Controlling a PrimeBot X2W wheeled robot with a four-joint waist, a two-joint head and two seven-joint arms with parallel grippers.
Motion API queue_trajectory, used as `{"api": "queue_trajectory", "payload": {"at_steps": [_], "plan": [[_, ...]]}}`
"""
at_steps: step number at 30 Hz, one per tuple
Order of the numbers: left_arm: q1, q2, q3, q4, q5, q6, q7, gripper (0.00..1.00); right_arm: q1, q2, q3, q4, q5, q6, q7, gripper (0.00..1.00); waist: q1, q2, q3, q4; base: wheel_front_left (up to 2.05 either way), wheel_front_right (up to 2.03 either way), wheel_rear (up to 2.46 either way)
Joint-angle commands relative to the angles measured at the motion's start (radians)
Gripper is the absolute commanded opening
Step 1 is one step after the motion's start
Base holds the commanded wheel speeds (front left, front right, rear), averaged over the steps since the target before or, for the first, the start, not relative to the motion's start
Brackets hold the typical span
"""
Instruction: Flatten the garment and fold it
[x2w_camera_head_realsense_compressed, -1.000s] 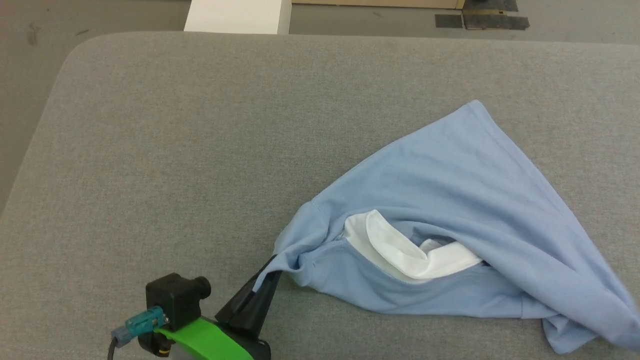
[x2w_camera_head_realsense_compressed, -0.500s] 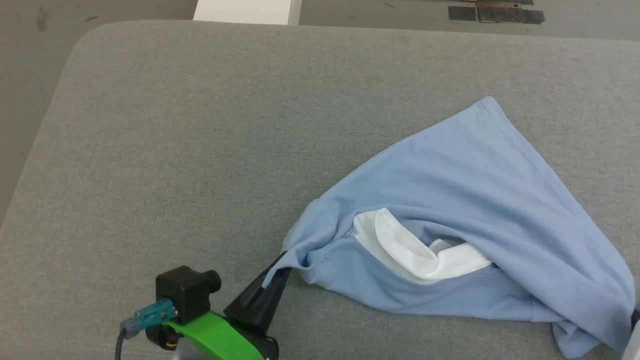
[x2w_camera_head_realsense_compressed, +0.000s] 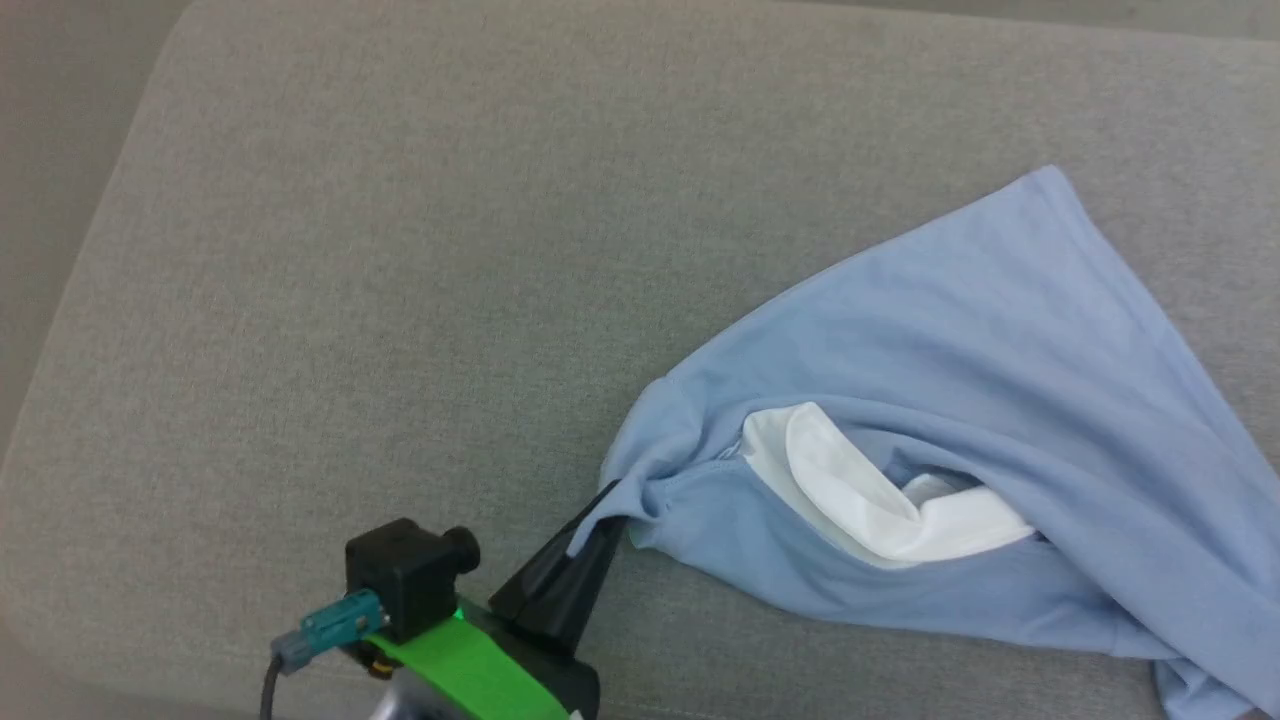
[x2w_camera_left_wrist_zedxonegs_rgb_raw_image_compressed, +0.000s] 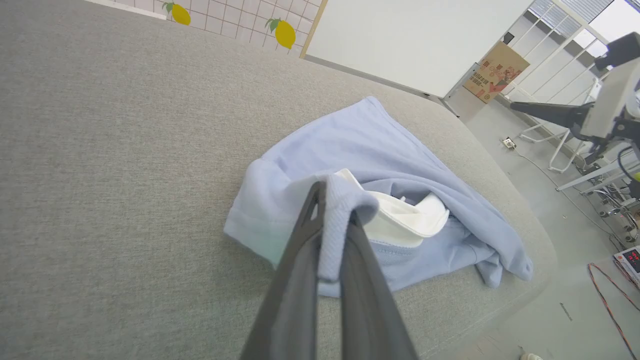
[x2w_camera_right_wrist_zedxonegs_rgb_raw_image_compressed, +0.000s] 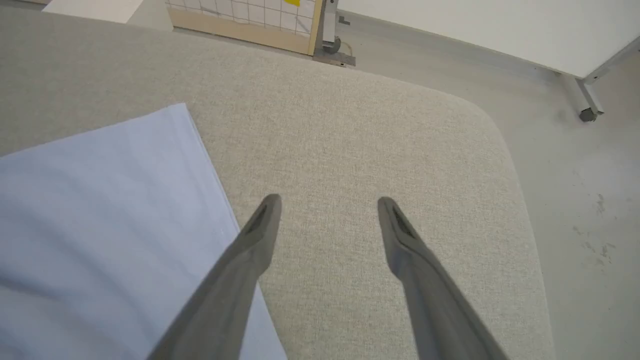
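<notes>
Head camera has dipped since a moment ago; the shirt (x2w_camera_head_realsense_compressed: 950, 330) hasn't shifted. Left gripper (x2w_camera_head_realsense_compressed: 600, 515) still pinches its blue edge tight, the rest trailing beyond the fingertips across the grey pad (x2w_camera_head_realsense_compressed: 350, 250), white collar (x2w_camera_head_realsense_compressed: 860, 500) showing. Right gripper (x2w_camera_right_wrist_zedxonegs_rgb_raw_image_compressed: 327, 205): fingers spread wide, holding nothing, one over the shirt's edge.

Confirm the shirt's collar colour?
White fabric collar on the light blue knit shirt; head view shows it best.

Light blue knit shirt (x2w_camera_head_realsense_compressed: 950, 330) on grey fabric table (x2w_camera_head_realsense_compressed: 400, 250), right side.
White collar (x2w_camera_head_realsense_compressed: 870, 500) inside near folds; left gripper (x2w_camera_head_realsense_compressed: 600, 515) at its left corner, right gripper (x2w_camera_right_wrist_zedxonegs_rgb_raw_image_compressed: 327, 202) above, by its right edge.
</notes>
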Motion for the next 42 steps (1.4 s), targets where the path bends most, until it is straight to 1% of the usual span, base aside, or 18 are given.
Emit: {"api": "queue_trajectory", "payload": {"at_steps": [1,2,5,10,14,18,23,24,25,26,29,33,38,40,42], "plan": [[-0.027,-0.010,-0.006,0.004,0.017,-0.010,-0.007,0.00,-0.057,-0.003,0.044,0.019,-0.014,-0.002,0.008,1.00,0.0001,-0.0001,0.056,0.043,0.00,0.00,0.00],[-0.036,-0.015,-0.013,0.006,0.021,-0.012,-0.007,0.00,-0.102,-0.023,0.085,0.043,-0.018,-0.002,0.015,1.00,0.0001,-0.0001,0.074,0.053,0.00,0.00,0.00],[-0.062,-0.029,-0.031,0.014,0.032,-0.020,-0.009,0.00,-0.222,-0.044,0.177,0.110,-0.028,-0.002,0.030,1.00,0.0001,-0.0001,0.117,0.082,0.00,0.00,0.00],[-0.104,-0.054,-0.061,0.032,0.044,-0.036,-0.015,0.00,-0.387,-0.052,0.275,0.240,-0.038,-0.002,0.060,1.00,0.0001,-0.0001,0.178,0.137,0.00,0.00,0.00],[-0.124,-0.071,-0.079,0.046,0.048,-0.045,-0.022,0.00,-0.463,-0.065,0.343,0.319,-0.028,-0.002,0.089,1.00,0.0001,-0.0001,0.209,0.171,0.00,0.00,0.00],[-0.133,-0.079,-0.088,0.057,0.049,-0.049,-0.028,0.00,-0.494,-0.083,0.376,0.368,-0.019,-0.002,0.106,1.00,0.0001,-0.0001,0.232,0.194,0.00,0.00,0.00],[-0.140,-0.084,-0.096,0.066,0.048,-0.053,-0.034,0.00,-0.491,-0.082,0.366,0.419,-0.007,-0.002,0.141,1.00,0.0001,-0.0001,0.248,0.211,0.00,0.00,0.00],[-0.142,-0.085,-0.098,0.068,0.048,-0.054,-0.034,0.00,-0.488,-0.078,0.359,0.428,-0.003,-0.002,0.151,0.64,0.0001,-0.0001,0.251,0.213,0.00,0.00,0.00],[-0.143,-0.085,-0.099,0.069,0.047,-0.055,-0.034,0.00,-0.485,-0.077,0.358,0.432,0.000,-0.002,0.159,0.41,0.0001,-0.0001,0.252,0.215,0.00,0.00,0.00],[-0.145,-0.085,-0.099,0.071,0.047,-0.055,-0.034,0.00,-0.483,-0.078,0.354,0.436,0.001,-0.002,0.169,0.00,0.0001,-0.0001,0.254,0.216,0.00,0.00,0.00],[-0.147,-0.085,-0.097,0.075,0.042,-0.054,-0.034,0.00,-0.479,-0.078,0.340,0.437,-0.004,-0.002,0.190,0.00,0.0001,-0.0001,0.252,0.212,0.00,0.00,0.00],[-0.145,-0.078,-0.084,0.083,0.034,-0.050,-0.036,0.00,-0.479,-0.066,0.320,0.425,-0.019,-0.002,0.162,0.00,0.0001,-0.0001,0.231,0.193,0.00,0.00,0.00],[-0.157,-0.066,-0.057,0.107,0.034,-0.046,-0.049,0.00,-0.470,-0.018,0.285,0.415,-0.026,-0.002,0.047,0.00,0.0001,-0.0001,0.171,0.150,0.00,0.00,0.00],[-0.166,-0.062,-0.038,0.122,0.039,-0.037,-0.062,0.00,-0.457,0.010,0.268,0.411,-0.022,-0.002,-0.011,0.00,0.0001,-0.0001,0.136,0.128,0.00,0.00,0.00],[-0.179,-0.059,-0.010,0.139,0.059,-0.018,-0.087,0.00,-0.443,0.039,0.243,0.401,-0.014,-0.002,-0.074,0.00,0.0001,-0.0001,0.101,0.107,0.00,0.00,0.00]]}}
